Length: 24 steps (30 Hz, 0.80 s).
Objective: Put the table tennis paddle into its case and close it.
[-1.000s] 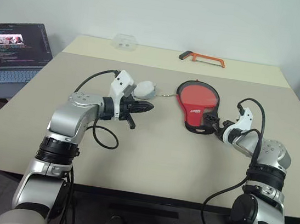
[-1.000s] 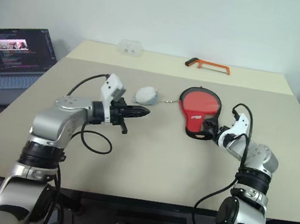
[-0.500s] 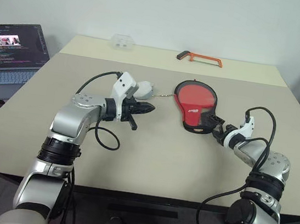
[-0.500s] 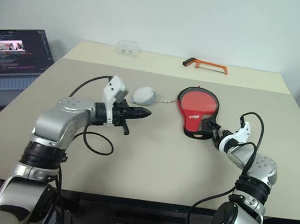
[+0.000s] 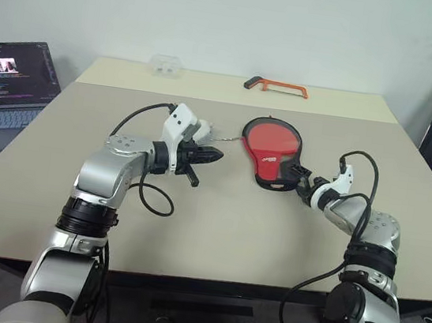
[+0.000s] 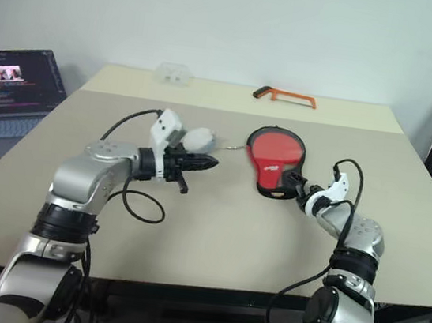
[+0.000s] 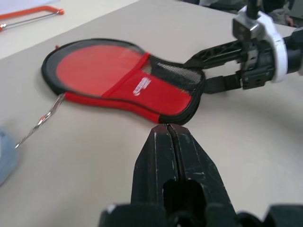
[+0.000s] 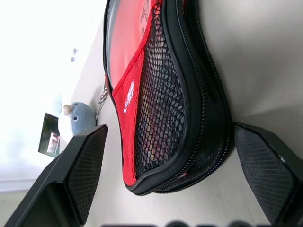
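The case [image 5: 271, 150] lay flat on the counter [image 5: 214, 233] with its red, mesh-panelled side up. The right pincer [image 5: 299, 181] was at the narrow handle end, its two fingers spread wide, one to either side of that end, and not seen to touch it. The table tennis paddle could not be picked out as a separate item. A pale shape showed faintly behind the mesh in the right wrist view; whether that was the paddle handle could not be confirmed.

The left pincer [image 5: 213, 156] was held above the counter with its fingers pressed together on nothing, pointing toward the case, which lay well ahead of its tip. A small grey-blue and white plush toy sat just beyond this pincer.

Judged step: approach to the handle end of the case, probably to steady it or to reach the zip. The next move would call for bringing the right fingers together on the fabric edge without pushing the case away.

White lettering ran along the red band of the case; it was too small to read.
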Tool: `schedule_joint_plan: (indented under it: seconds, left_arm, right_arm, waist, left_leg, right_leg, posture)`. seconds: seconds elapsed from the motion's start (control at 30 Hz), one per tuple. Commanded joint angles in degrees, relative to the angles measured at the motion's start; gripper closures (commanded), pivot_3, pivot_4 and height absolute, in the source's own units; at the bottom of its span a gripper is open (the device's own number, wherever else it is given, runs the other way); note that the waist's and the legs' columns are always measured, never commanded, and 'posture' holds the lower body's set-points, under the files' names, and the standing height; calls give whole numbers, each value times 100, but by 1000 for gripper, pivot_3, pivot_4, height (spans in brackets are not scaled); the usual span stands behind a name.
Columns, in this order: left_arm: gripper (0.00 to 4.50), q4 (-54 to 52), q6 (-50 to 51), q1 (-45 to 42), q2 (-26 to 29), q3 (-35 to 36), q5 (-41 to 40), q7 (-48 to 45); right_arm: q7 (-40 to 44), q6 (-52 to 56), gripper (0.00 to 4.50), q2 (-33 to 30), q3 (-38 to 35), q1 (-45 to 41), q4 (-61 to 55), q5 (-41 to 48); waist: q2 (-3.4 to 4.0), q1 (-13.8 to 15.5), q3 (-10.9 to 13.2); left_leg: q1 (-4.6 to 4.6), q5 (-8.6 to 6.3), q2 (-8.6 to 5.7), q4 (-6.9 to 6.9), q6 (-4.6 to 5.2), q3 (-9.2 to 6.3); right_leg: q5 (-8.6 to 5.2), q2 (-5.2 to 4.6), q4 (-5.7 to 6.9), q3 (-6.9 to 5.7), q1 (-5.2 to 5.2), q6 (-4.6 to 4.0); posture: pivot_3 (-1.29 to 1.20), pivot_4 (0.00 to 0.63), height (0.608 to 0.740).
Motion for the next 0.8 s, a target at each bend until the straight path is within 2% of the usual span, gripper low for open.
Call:
schedule_joint_plan:
  seconds: [0.03, 0.07, 0.2, 0.7, 0.8]
  left_arm:
    - [4468, -180, 38, -120, 7, 27, -135, 39]
    - [4490, -188, 46, -114, 14, 29, -136, 40]
    - [4490, -216, 80, -101, 42, 32, -151, 60]
    - [4490, -223, 139, -119, 43, 29, -198, 123]
    - [4490, -228, 147, -118, 38, 33, -200, 142]
  right_arm:
    - [39, -247, 0, 57, 262, 4, 501, -240]
    - [47, -296, 186, 42, 291, -5, 569, -258]
    - [91, -427, 186, -12, 418, 1, 728, -304]
    - [117, -406, 186, 6, 618, 0, 627, -320]
    - [403, -332, 186, 21, 674, -22, 413, -186]
  waist:
    - [0, -27, 0]
    - [-1, -42, 0]
    - [-2, -76, -1]
    - [-11, -91, -7]
    - [-11, -95, -7]
  left_leg:
    - [8, 0, 0, 0, 0, -3]
    - [19, 1, 0, -1, 1, -6]
    - [41, 2, 0, -2, 3, -11]
    - [41, 4, -1, -4, 6, -10]
    - [41, 4, 0, -11, 6, -9]
  right_leg:
    - [3, 3, 0, 3, 4, -1]
    - [6, 6, 0, 5, 12, -4]
    - [3, 8, -2, 11, 31, -31]
    - [7, 8, -23, 21, 32, -33]
    - [10, 8, -34, 22, 32, -35]
  posture:
    - [0, 150, 740]
    - [0, 150, 740]
    - [0, 150, 740]
    - [0, 150, 740]
    - [0, 150, 740]
